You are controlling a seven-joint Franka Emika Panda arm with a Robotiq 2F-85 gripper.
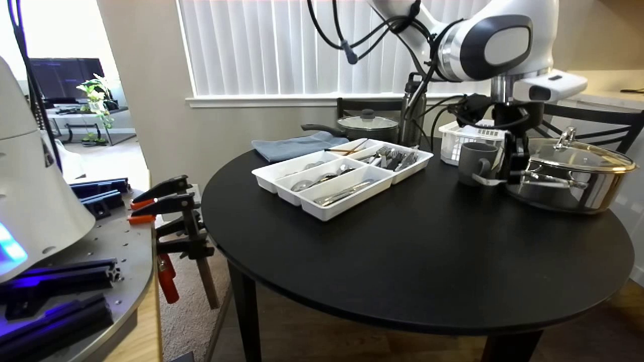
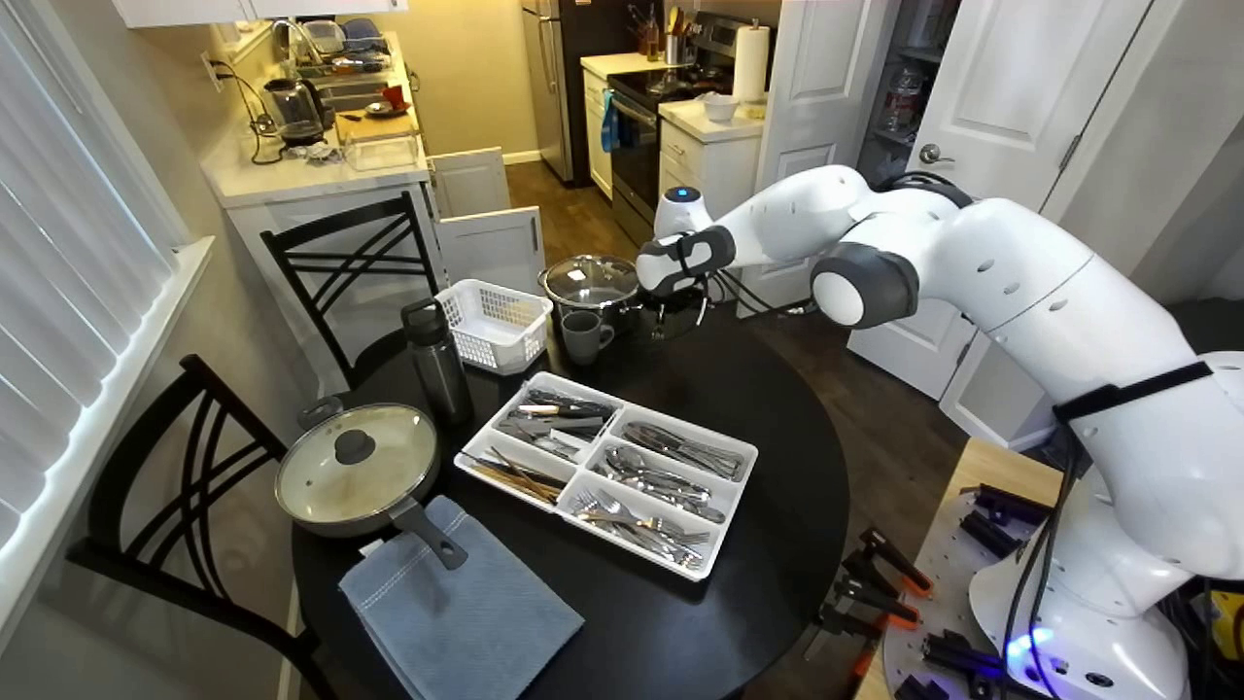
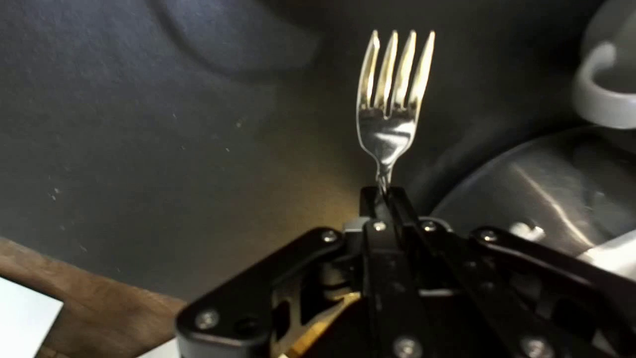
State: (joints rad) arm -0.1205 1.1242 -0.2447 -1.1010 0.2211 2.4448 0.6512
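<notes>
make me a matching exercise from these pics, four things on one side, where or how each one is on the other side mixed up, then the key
Things
1. Fork shown in the wrist view
2. Blue cloth
3. Grey mug
4. Spoons

Where or how
A. Lying in the white tray
B. Pinched in the gripper
C. Standing upright on the black table
D. Partly under the pan handle

Right pairs: 1-B, 2-D, 3-C, 4-A
</notes>
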